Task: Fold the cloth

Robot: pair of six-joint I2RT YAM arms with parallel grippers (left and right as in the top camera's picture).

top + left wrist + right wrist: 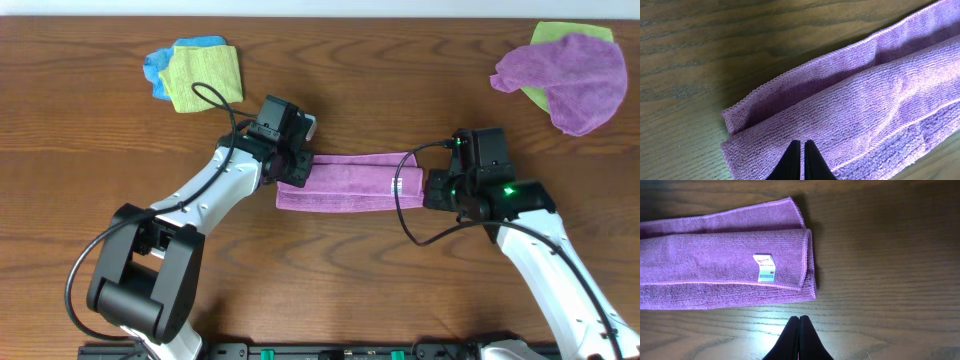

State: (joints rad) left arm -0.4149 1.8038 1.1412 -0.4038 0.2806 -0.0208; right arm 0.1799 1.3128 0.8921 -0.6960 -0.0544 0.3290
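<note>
**Cloth.** The cloth (350,181) lies flat on the table (350,60) as a long, narrow band, folded lengthwise into overlapping layers. The layers are not flush, so a strip of the under layer shows along each long edge. The white tag (765,268) faces up on the top layer, near the band's right end.

**Left gripper.** The left gripper (799,145) sits at the band's left end, its tips over the top layer just inside that end. The fingers are pressed together, and no fabric is visible between them.

**Right gripper.** The right gripper (800,320) sits just off the band's right end, over bare wood. Its fingers are likewise together and empty.

**Purpose of placement.** One arm at each short end probably prepares the crosswise fold that halves the band's length. Each gripper would have to open before it can pinch a corner.

**Other items.** A lime-green and blue pile (200,72) and a violet cloth (570,70) lie well apart from the band, beyond its left and right ends. They are unlikely to interfere.
</note>
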